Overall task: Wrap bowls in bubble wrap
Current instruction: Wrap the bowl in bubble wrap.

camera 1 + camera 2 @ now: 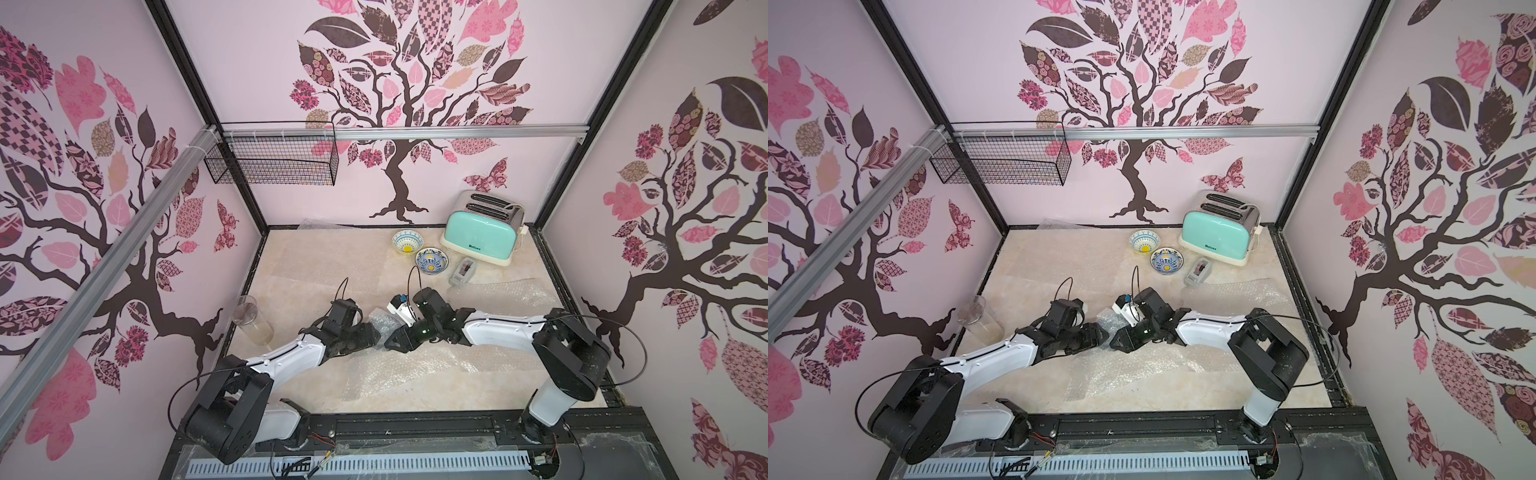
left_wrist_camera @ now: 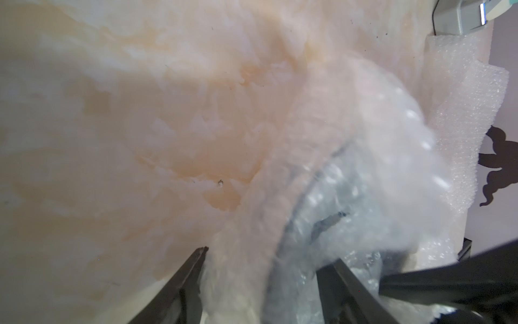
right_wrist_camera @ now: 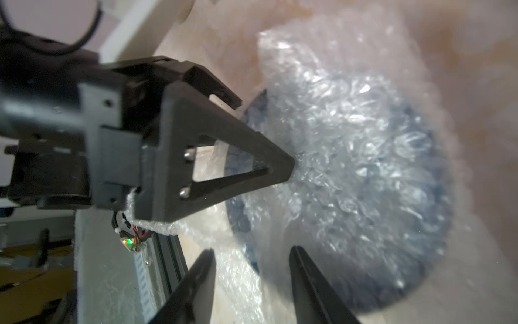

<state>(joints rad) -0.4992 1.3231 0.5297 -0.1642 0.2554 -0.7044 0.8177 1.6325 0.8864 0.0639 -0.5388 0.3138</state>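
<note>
The left gripper (image 2: 269, 258) is straddling the covered rim of the blue bowl (image 3: 241, 221), which is sitting under crumpled bubble wrap (image 3: 336, 126) between it and the right gripper (image 3: 251, 248), probably pinning the fold down, though whether it is pinching is unclear, while the right one is hovering with jaws apart.

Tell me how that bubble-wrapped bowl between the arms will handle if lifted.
The dark blue round bowl under crumpled clear bubble wrap probably feels squashy outside, rigid inside: its rim shows through. The wrap lies loose, so it may unfold. Its glossy film could slip.
</note>
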